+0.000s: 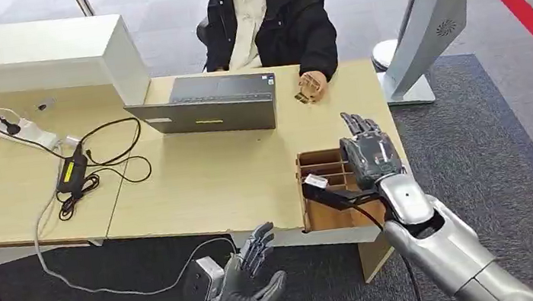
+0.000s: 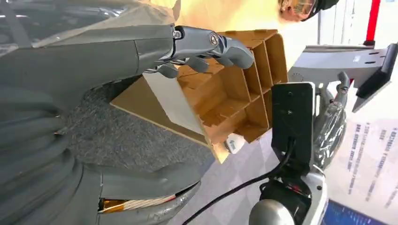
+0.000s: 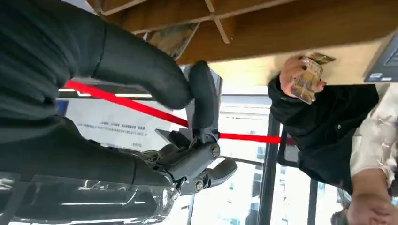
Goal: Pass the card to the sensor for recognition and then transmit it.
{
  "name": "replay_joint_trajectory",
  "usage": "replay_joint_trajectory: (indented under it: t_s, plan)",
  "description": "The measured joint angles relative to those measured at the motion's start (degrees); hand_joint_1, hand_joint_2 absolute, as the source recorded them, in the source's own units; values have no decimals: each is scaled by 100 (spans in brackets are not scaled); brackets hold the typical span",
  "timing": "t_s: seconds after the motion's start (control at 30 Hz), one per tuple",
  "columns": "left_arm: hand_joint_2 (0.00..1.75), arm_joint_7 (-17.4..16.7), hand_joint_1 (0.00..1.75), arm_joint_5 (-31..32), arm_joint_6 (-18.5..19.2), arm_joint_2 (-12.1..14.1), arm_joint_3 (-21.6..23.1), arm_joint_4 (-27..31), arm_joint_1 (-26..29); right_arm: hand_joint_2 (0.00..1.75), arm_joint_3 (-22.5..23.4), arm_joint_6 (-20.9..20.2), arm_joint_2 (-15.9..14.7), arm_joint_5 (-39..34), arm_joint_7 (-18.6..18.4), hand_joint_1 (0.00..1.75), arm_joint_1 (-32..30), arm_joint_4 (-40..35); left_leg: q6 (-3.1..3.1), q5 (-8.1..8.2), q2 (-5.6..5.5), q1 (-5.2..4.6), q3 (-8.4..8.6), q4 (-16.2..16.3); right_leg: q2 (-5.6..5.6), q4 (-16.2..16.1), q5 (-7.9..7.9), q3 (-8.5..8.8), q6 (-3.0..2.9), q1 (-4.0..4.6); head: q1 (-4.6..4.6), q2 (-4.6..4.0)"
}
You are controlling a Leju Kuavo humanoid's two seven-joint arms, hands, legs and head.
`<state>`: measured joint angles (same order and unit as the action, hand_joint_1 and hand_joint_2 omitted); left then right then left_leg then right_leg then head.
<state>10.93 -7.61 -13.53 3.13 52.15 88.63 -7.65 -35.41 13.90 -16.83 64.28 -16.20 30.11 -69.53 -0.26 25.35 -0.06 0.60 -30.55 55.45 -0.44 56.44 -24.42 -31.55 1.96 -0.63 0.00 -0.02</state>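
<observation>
Fingers [image 1: 358, 125] of your right hand [image 1: 371, 154] hover partly curled and empty above the wooden divider box [image 1: 325, 182], nearer it than your open left hand [image 1: 245, 283].

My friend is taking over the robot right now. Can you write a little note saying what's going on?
The left robot hand is open and empty, low in front of the table edge.
The right robot hand is partly open and empty, index finger curled to the thumb above the wooden box.
The cards are in the person's hand, resting on the table beside the laptop.
Done: cannot tell if any card was scanned.
Left: probably pick up a card, scan it, hand it over.
</observation>
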Motion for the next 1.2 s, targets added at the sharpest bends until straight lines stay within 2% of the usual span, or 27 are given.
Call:
replay_joint_trajectory:
  t_s: [0.03, 0.1, 0.17, 0.2, 0.23, 0.27, 0.43, 0.87, 1.2]
  plan:
    - [175, -2, 0, 7, 0, 0, -2, 0, 0, 175, 2, 9, 0, -20, 0, 145, 5, -37, 0, 0, 0, 0, 0, 0, 0, 0, 0, 0, 0, 0, -2, 0]
    - [175, -9, 0, 18, 0, 0, 0, 0, -1, 175, 11, 44, 0, -118, 4, 157, 21, -109, 0, 0, 0, 0, 0, 0, 0, 0, 0, 0, 0, 0, -2, 0]
    - [175, -9, 0, 31, 0, 0, 0, 0, -2, 175, 33, 88, -2, -186, 18, 154, 41, -179, 0, 0, 0, 0, 0, 0, 0, 0, 0, 0, 0, 0, 0, 0]
    - [175, -9, 0, 37, 0, 0, 0, 0, -2, 175, 50, 120, -4, -221, 26, 145, 52, -229, 0, 0, 0, 0, 0, 0, 0, 0, 0, 0, 0, 0, 0, 0]
    - [175, -9, 0, 42, 0, 0, 0, 0, -2, 175, 61, 155, -9, -236, 28, 87, 65, -279, 0, 0, 0, 0, 0, 0, 0, 0, 0, 0, 0, 0, -2, 0]
    - [175, -9, 0, 46, 0, 0, 0, 0, -2, 175, 81, 183, -13, -275, 35, 0, 76, -336, 0, 0, 1, 0, 0, 0, 0, 0, 0, 0, 0, 0, 0, 0]
    - [175, -13, 0, 52, -24, 0, 0, 0, -4, 175, 153, 278, -59, -352, 59, 0, 157, -675, 0, 0, 1, 0, 1, 0, 0, 0, 0, 0, 0, 0, 0, 0]
    - [175, -31, 0, -13, -57, 0, 0, 2, -3, 175, 122, -422, -127, -218, -70, 0, 189, -789, 0, 0, 0, 0, 0, 0, 0, 0, 0, 0, 0, 0, 0, 0]
    - [175, -33, 0, -13, -44, 0, -2, 2, -3, 175, 87, -564, -155, -258, -140, 0, 176, -645, 0, 0, 0, 0, 0, 0, 0, 0, 0, -1, 0, 0, 0, 0]
